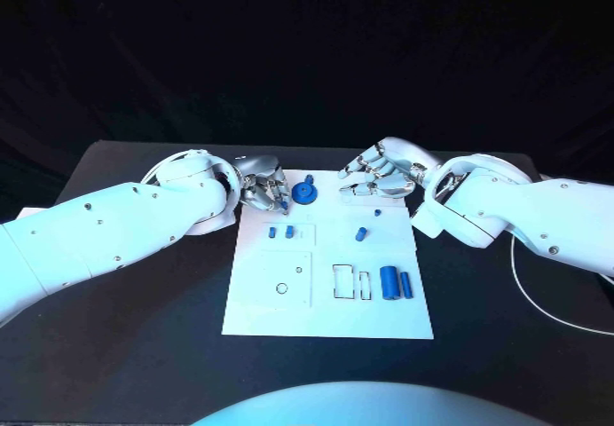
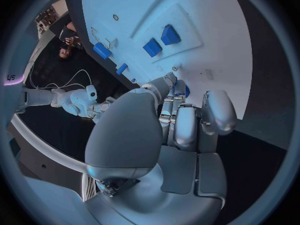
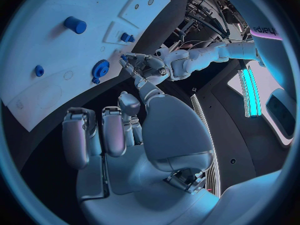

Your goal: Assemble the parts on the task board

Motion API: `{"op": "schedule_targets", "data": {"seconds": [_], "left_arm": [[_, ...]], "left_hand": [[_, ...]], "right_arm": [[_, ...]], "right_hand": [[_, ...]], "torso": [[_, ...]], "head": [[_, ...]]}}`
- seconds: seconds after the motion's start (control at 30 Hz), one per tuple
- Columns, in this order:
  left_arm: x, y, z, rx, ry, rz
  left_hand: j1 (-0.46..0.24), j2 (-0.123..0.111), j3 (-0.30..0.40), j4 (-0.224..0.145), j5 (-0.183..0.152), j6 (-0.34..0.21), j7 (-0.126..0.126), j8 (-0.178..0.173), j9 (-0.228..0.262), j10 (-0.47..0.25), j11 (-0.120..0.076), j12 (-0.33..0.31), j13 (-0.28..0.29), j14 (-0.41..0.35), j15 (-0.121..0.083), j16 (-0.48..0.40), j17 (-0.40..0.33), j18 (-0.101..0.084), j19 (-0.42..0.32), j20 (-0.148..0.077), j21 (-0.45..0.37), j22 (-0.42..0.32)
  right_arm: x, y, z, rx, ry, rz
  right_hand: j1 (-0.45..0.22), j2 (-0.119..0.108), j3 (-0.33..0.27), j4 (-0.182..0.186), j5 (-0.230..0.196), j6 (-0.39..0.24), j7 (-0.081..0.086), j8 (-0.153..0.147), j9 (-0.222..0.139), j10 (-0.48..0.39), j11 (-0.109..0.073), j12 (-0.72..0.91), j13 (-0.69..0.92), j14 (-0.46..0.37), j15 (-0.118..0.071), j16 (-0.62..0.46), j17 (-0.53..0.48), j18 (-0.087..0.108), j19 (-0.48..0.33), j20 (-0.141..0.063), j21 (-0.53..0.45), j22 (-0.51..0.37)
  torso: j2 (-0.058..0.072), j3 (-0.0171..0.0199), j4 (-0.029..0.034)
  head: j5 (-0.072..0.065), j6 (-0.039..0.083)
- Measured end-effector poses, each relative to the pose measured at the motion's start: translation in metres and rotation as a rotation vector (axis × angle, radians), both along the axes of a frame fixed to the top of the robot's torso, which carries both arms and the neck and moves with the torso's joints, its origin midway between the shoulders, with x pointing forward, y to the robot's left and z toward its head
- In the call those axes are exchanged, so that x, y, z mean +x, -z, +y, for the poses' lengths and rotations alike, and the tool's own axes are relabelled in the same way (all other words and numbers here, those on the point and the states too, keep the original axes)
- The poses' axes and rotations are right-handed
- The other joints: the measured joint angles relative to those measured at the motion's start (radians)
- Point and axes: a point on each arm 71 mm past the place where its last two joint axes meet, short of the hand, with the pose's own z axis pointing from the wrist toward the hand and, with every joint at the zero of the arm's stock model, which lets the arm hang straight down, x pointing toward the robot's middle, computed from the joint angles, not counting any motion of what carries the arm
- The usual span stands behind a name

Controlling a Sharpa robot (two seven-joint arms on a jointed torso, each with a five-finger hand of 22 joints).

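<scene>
The white task board lies mid-table. A blue gear-shaped part rests near its far edge. My left hand is right beside that gear, fingers curled toward it; their tips stop just short of it, pinching a small blue part. The right wrist view shows the gear with the left hand next to it. My right hand hovers over the board's far right corner with its fingers apart and holding nothing.
Two small blue blocks sit in the board's left half, and a small blue peg lies near its middle. Two blue cylinders stand at the right edge beside rectangular slots. A white cable lies on the table at the right.
</scene>
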Motion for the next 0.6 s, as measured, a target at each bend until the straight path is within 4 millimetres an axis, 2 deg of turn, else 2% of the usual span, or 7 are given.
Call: {"op": "schedule_targets", "data": {"seconds": [0.6], "left_arm": [[-0.0004, 0.0066, -0.0016, 0.038, 0.012, 0.025]], "left_hand": [[-0.008, 0.0, 0.0, 0.0, 0.0, 0.0, 0.0, 0.0, 0.0, 0.0, 0.0, 0.0, 0.0, 0.0, 0.0, 0.0, -0.001, 0.0, 0.0, 0.0, 0.0, 0.0]], "right_arm": [[0.0, 0.0, 0.0001, 0.001, 0.0, 0.0]], "right_hand": [[0.0, 0.0, 0.0, 0.0, 0.0, 0.0, 0.0, 0.0, 0.0, 0.0, 0.0, 0.0, 0.0, 0.0, 0.0, 0.0, 0.0, 0.0, 0.0, 0.0, 0.0, 0.0]], "torso": [[0.001, 0.0007, -0.0007]], "head": [[0.004, -0.001]]}}
